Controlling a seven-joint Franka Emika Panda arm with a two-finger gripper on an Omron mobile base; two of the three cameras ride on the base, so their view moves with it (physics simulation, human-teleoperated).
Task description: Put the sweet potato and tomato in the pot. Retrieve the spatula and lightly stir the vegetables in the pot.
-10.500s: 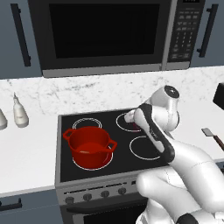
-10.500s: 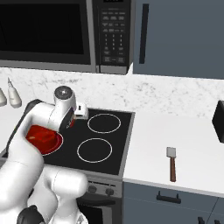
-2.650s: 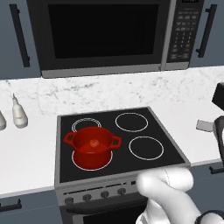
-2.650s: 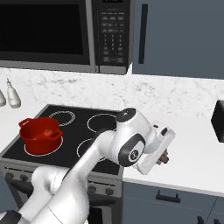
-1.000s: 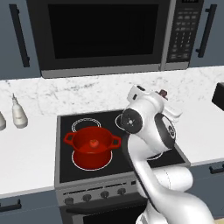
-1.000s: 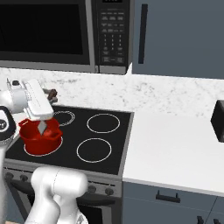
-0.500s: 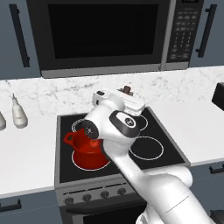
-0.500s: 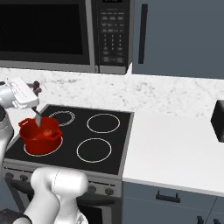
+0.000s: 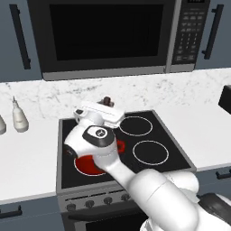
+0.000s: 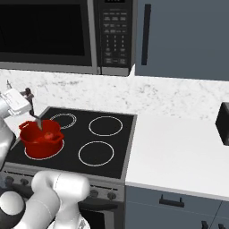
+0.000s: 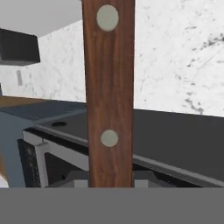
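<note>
Fingers (image 10: 30,106) clamped on spatula (image 11: 108,92) (blade seemingly in pot (image 10: 40,138))

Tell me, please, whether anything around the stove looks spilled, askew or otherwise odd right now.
Nothing stands out. The pot sits upright on the front left burner of the stove, with no spill on the cooktop or the counter. The claw holds the spatula, blade down into the pot.
</note>
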